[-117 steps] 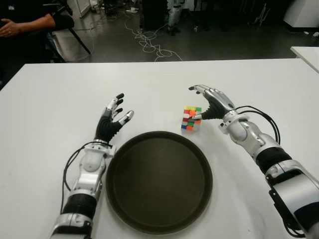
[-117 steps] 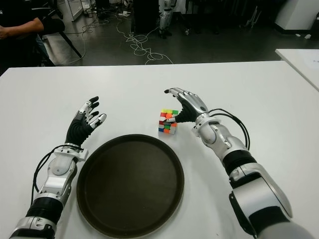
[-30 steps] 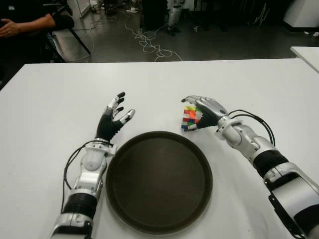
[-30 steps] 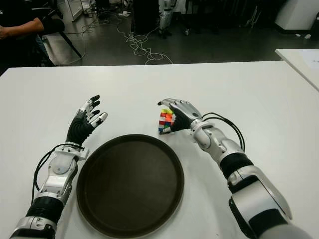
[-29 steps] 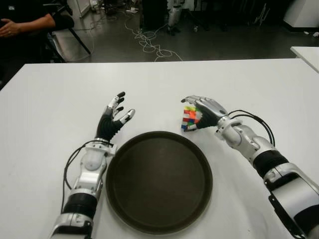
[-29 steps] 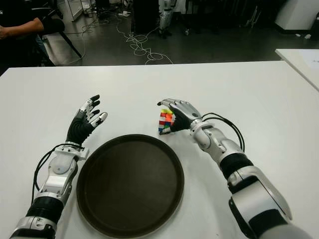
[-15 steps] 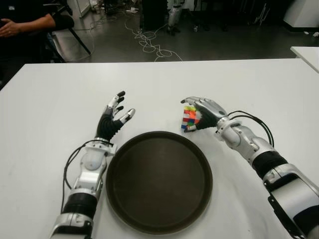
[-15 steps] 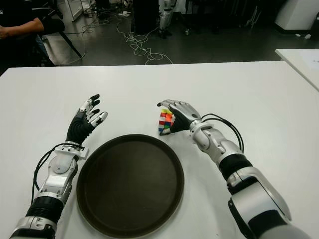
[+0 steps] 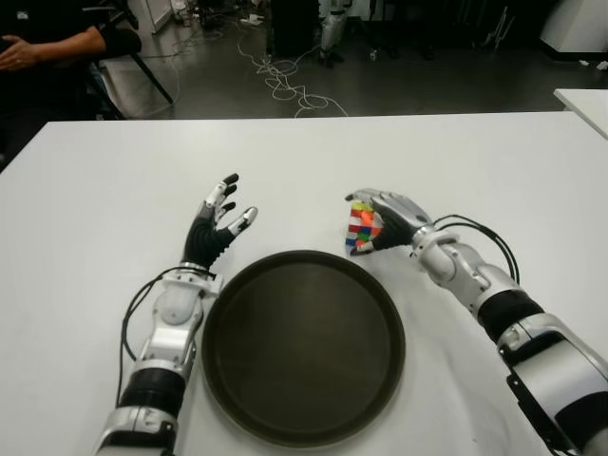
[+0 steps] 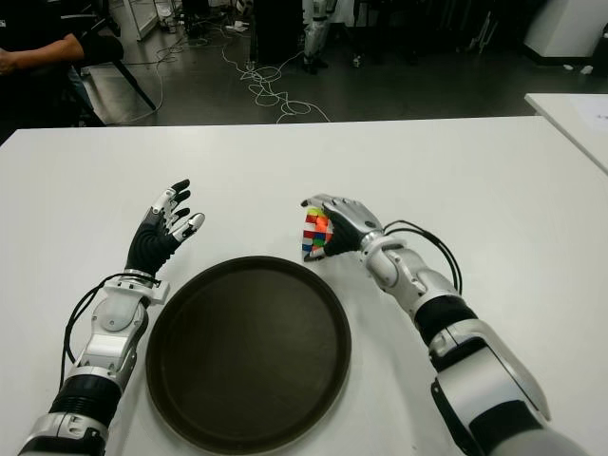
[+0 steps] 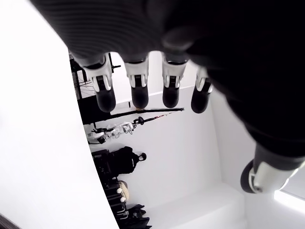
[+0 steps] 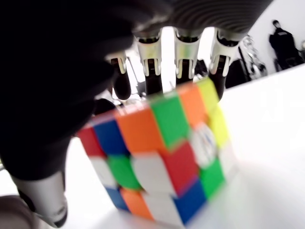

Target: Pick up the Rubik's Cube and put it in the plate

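Note:
The Rubik's Cube point(image 9: 359, 228) stands tilted on the white table point(image 9: 114, 171), just beyond the far right rim of the dark round plate point(image 9: 304, 351). My right hand point(image 9: 376, 217) is open round it from the right. Its fingers point(image 12: 183, 52) curl over the top of the Rubik's Cube point(image 12: 162, 148) and the thumb point(image 12: 43, 195) is low on the near side. I cannot tell whether the cube's lower edge touches the table. My left hand point(image 9: 217, 220) shows left of the plate's far rim, its fingers point(image 11: 138, 90) spread and holding nothing.
A seated person point(image 9: 43, 43) is at the far left beyond the table. Cables point(image 9: 285, 81) lie on the floor behind it. A second white table point(image 9: 584, 100) shows its corner at the far right.
My right hand has come down round the cube, which has tipped. The left arm has not moved.

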`<state>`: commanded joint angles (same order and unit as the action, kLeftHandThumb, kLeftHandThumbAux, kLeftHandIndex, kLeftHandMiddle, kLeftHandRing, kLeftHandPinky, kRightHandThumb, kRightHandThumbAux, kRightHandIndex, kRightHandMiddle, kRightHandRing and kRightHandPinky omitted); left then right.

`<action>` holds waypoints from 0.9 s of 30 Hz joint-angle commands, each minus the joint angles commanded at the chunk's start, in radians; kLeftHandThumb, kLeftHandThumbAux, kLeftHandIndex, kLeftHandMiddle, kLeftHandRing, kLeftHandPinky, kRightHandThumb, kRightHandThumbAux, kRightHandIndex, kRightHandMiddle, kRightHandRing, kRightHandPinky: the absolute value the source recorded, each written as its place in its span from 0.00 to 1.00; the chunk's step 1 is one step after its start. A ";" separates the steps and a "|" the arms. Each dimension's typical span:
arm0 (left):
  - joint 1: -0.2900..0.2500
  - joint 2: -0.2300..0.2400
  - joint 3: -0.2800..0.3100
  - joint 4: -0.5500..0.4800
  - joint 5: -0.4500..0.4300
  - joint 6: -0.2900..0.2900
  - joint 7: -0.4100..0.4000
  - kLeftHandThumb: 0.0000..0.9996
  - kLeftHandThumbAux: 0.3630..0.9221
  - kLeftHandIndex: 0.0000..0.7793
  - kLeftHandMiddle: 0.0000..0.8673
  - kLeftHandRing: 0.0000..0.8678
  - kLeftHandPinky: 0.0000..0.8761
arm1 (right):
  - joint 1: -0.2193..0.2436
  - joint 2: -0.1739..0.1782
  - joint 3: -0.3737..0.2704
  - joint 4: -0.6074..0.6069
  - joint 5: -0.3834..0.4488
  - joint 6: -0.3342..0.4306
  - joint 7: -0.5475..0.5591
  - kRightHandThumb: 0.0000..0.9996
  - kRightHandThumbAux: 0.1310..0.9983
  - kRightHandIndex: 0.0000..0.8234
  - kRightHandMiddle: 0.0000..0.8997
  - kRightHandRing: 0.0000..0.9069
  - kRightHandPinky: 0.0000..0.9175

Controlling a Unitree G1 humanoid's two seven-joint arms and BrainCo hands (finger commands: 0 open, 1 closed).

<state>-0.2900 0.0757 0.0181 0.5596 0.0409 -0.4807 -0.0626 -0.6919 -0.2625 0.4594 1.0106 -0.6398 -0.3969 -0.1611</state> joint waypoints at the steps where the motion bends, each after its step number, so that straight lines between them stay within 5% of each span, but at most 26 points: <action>1: 0.001 -0.001 0.000 -0.003 -0.001 0.000 0.000 0.00 0.35 0.01 0.03 0.00 0.00 | 0.000 0.002 -0.002 0.001 0.003 0.007 0.005 0.00 0.64 0.23 0.21 0.22 0.23; 16: 0.008 0.009 -0.009 -0.030 0.018 0.014 0.006 0.00 0.32 0.02 0.04 0.00 0.00 | -0.002 0.012 -0.010 0.012 0.027 0.023 0.012 0.00 0.68 0.20 0.22 0.27 0.31; 27: 0.008 0.006 -0.006 -0.023 0.013 0.004 0.000 0.00 0.38 0.02 0.04 0.00 0.00 | -0.006 0.012 -0.009 0.024 0.027 0.017 0.008 0.00 0.65 0.22 0.22 0.25 0.26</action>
<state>-0.2816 0.0816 0.0118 0.5363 0.0541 -0.4772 -0.0625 -0.6982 -0.2506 0.4506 1.0351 -0.6128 -0.3802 -0.1533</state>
